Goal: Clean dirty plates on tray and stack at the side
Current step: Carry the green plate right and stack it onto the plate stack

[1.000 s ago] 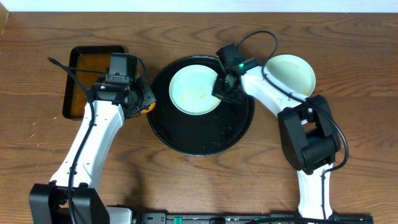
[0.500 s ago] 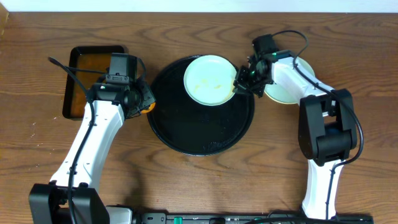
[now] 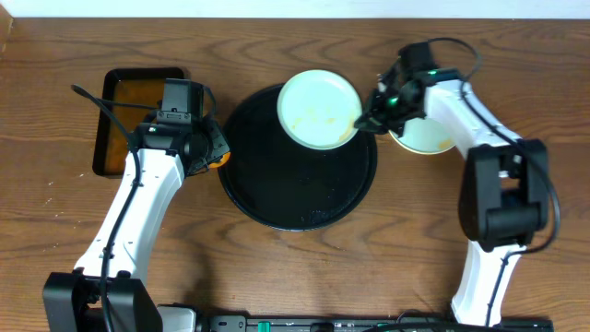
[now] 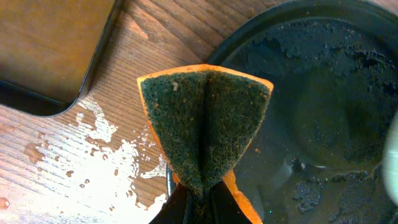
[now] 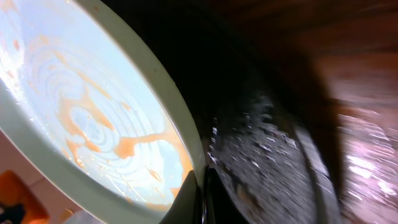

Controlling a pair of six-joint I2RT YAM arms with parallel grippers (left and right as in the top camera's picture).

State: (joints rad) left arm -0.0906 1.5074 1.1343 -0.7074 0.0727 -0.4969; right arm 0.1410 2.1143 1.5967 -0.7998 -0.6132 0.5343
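Fingers of my right gripper [image 3: 365, 123] are pinched shut on the right rim of a pale, orange-smeared plate [image 3: 318, 109], which overhangs the far rim of the round black tray [image 3: 277, 198]. A second plate [image 3: 430, 138] lies on the worktop [image 3: 387, 249] just right of the tray. My left gripper [image 3: 216, 153] clamps a folded sponge [image 4: 205, 130] at the tray's left rim.

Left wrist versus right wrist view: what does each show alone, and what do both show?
Only left wrist: a corner of the rectangular tray, water splashed on the wood. Only right wrist: the orange-smeared plate, its rim pinched by the right gripper. Both: the wet round black tray, the folded orange-and-green sponge pinched in the left gripper.
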